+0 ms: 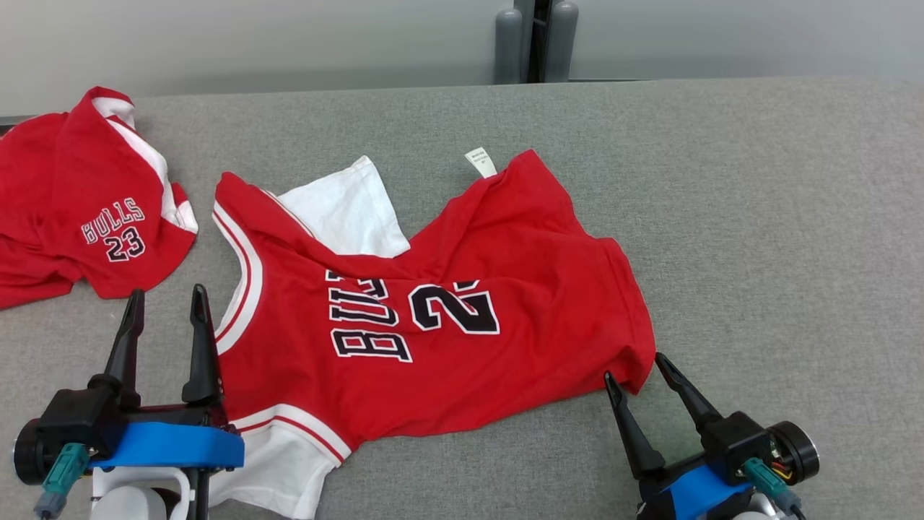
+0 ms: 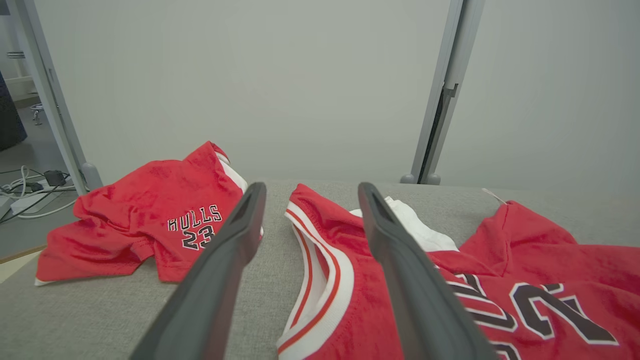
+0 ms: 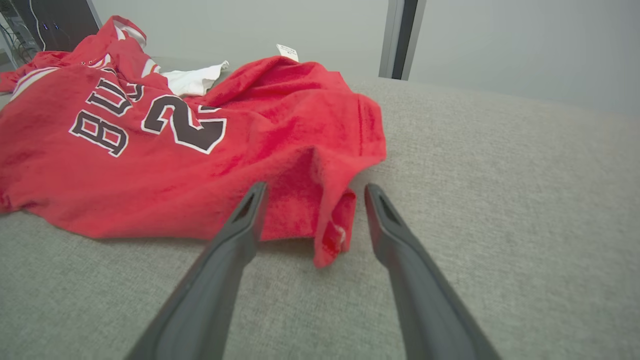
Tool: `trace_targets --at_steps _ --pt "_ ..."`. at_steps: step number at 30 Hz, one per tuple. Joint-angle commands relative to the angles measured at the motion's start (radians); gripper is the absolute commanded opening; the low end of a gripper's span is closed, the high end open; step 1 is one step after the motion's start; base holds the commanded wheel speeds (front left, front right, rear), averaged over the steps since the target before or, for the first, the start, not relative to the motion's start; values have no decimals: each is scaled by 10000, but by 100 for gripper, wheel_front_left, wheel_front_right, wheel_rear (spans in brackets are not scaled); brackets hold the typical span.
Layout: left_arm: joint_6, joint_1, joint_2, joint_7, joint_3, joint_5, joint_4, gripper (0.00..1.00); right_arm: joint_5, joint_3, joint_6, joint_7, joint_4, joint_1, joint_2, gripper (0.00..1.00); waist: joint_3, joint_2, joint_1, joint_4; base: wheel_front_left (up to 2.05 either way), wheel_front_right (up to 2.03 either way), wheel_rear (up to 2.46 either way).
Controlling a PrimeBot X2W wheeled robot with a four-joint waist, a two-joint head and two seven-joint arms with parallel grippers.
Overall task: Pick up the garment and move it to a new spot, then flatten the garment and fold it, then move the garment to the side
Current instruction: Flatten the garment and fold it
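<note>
Right now my left gripper (image 1: 167, 300) and right gripper (image 1: 635, 365) flank the rumpled red-and-white basketball jersey (image 1: 447, 303) on the grey cloth-covered table (image 1: 758, 217), fingers spread wide at collar (image 1: 242, 289) and hem (image 1: 639, 339), ready for pinching.

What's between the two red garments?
Bare grey table surface; the open left gripper points into that gap. Head view shows it, left wrist view too.
</note>
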Motion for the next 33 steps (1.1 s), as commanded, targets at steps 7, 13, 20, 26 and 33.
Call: trace_targets --at_steps 7,13,20,26,33 --pt "-74 -105 -4 -32 9 2 91 100 14 362 -7 -4 1237 -805 -220 0 59 0 1 165 0 0 0" --pt "-88 217 -13 -32 67 -67 211 100 223 825 -7 -2 1219 -622 -490 0 -223 0 1 54 0 0 0" --pt "-24 632 -11 -32 29 -212 353 100 758 1730 -7 -2 300 499 -1105 0 -651 0 1 -333 0 0 0" --pt "28 692 -10 -32 -19 -228 331 100 1672 2824 -10 202 -616 1192 -2135 0 -705 0 1 -655 0 0 0" --pt "24 638 -10 -32 -51 -236 333 100 2628 3071 -8 954 -1519 1659 -2763 59 -603 0 1 -869 0 0 0"
